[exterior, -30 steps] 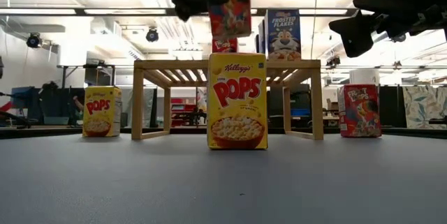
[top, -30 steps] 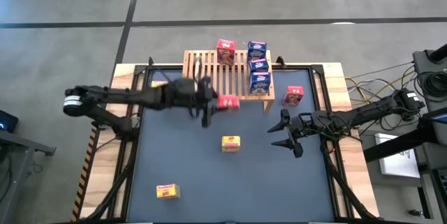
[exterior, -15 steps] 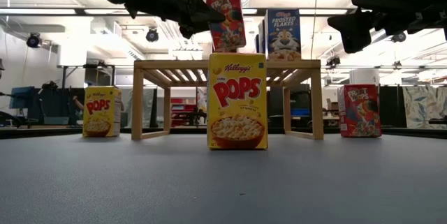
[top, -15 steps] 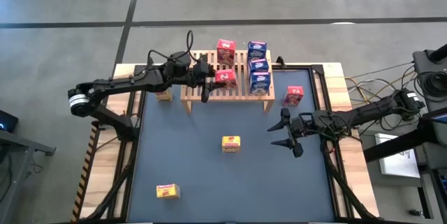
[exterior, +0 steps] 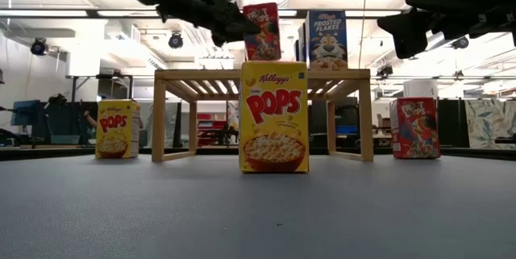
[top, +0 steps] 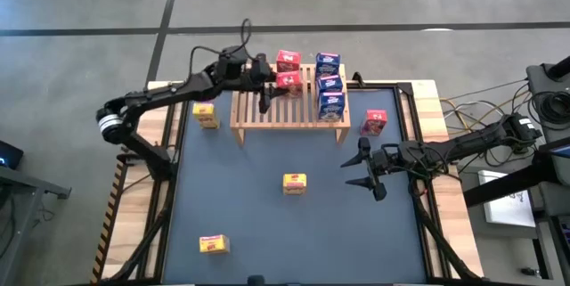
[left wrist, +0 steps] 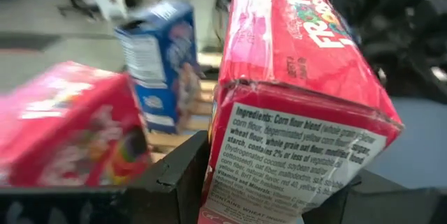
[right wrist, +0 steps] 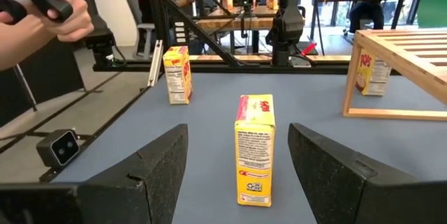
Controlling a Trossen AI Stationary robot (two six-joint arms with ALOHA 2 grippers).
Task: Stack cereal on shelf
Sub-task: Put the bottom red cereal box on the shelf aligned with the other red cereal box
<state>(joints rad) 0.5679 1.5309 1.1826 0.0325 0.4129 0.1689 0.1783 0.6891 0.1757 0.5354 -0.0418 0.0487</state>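
Note:
My left gripper [top: 269, 87] reaches over the light-wood shelf [top: 258, 112] from the table's left, shut on a red cereal box [top: 287, 79], also [exterior: 262, 31]. A second red box [top: 287, 59] and three blue boxes [top: 329, 84] stand on the slats. The wrist view shows the held box [left wrist: 293, 112] beside the other red box [left wrist: 70, 126] and a blue box [left wrist: 160, 63]. Yellow boxes stand on the table at the left [top: 206, 115], the middle [top: 295, 183] and near [top: 213, 244]; a red one [top: 374, 123] stands right of the shelf. My right gripper [top: 367, 170] hovers open, right of the middle yellow box. My left gripper pinches the red box between its two fingers [left wrist: 178, 175], one on either side of the narrow ingredients panel [left wrist: 286, 151]. The fingers come level from the table's left. The box is lifted clear, roughly upright, just above the shelf's slats [exterior: 262, 73].
Through the right wrist view I see the middle yellow box [right wrist: 255, 147], another yellow box [right wrist: 178, 74] and the shelf's corner [right wrist: 405, 63]. A person's hand [right wrist: 42, 21] shows beyond the table. Free slats lie on the shelf's left half [top: 249, 99]; bare table lies near me.
My left gripper has carried the red box from in front of the shelf's near edge up and toward the far edge, over the slats, close to the other red box. The box has come from a tilt to nearly upright. My right arm has kept still.

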